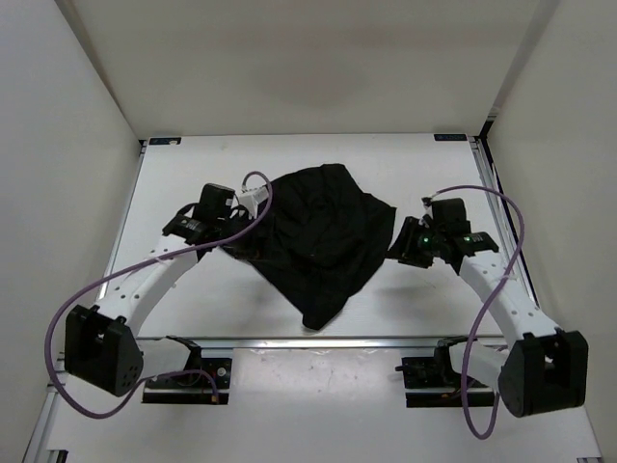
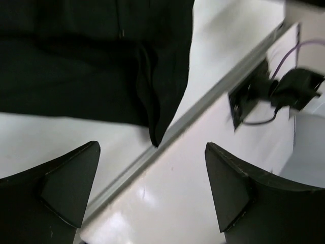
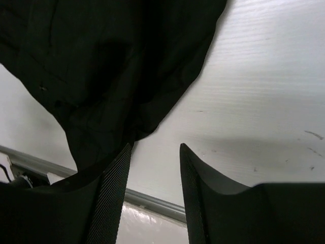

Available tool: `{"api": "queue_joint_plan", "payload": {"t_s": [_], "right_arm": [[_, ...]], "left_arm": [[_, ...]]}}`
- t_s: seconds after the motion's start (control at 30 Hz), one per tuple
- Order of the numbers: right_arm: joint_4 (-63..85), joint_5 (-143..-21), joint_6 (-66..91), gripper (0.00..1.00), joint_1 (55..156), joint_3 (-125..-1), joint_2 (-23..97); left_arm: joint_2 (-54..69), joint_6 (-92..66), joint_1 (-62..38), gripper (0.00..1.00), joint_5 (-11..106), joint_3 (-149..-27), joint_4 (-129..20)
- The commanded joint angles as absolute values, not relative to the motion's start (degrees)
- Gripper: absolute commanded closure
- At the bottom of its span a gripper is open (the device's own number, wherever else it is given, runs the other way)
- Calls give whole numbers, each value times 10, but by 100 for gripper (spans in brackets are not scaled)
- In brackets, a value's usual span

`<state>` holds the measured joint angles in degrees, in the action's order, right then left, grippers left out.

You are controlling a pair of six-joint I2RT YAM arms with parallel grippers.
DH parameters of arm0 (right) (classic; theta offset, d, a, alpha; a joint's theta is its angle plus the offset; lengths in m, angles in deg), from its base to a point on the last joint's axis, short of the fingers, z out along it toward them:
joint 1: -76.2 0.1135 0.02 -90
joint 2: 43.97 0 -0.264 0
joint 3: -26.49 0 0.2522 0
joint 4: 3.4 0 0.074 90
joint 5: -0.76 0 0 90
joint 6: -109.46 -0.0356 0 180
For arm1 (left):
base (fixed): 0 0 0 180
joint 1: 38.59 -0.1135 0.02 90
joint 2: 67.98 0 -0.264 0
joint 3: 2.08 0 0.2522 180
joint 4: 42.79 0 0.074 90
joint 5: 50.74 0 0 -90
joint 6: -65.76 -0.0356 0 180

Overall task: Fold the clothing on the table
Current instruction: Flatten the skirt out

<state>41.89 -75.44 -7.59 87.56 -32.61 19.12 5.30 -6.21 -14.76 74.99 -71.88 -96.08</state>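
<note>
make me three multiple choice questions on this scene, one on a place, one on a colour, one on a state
1. Where does the clothing lie?
A. hanging off the far edge
B. around the middle of the table
C. piled in the near left corner

2. What colour is the clothing?
A. black
B. white
C. red

3. How is the left gripper?
A. shut on the clothing
B. shut on nothing
C. open with nothing in it

Answers:
1. B, as the top view shows bare white table on every side of the clothing.
2. A, as it is plain black in all three views.
3. C, as the left wrist view shows only table in the wide gap, with the clothing lying beyond it.
</note>
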Motion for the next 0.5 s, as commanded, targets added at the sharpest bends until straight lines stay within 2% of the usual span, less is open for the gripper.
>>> {"api": "queue_joint_plan", "payload": {"t_s": [0.0, 0.07, 0.13, 0.27, 0.47], "right_arm": [[389, -733, -74, 52, 915, -372, 239], [389, -732, -73, 52, 930, -393, 264], [377, -728, -67, 53, 943, -412, 284], [358, -704, -73, 52, 969, -447, 332], [365, -694, -33, 51, 1001, -518, 397]], "left_arm": [[42, -29, -160, 6, 768, -712, -894], [54, -17, -154, 8, 776, -689, -853], [78, -2, -128, 16, 769, -660, -807], [124, 16, -112, 24, 744, -631, -754], [176, 42, -108, 26, 756, -683, -723]]}}
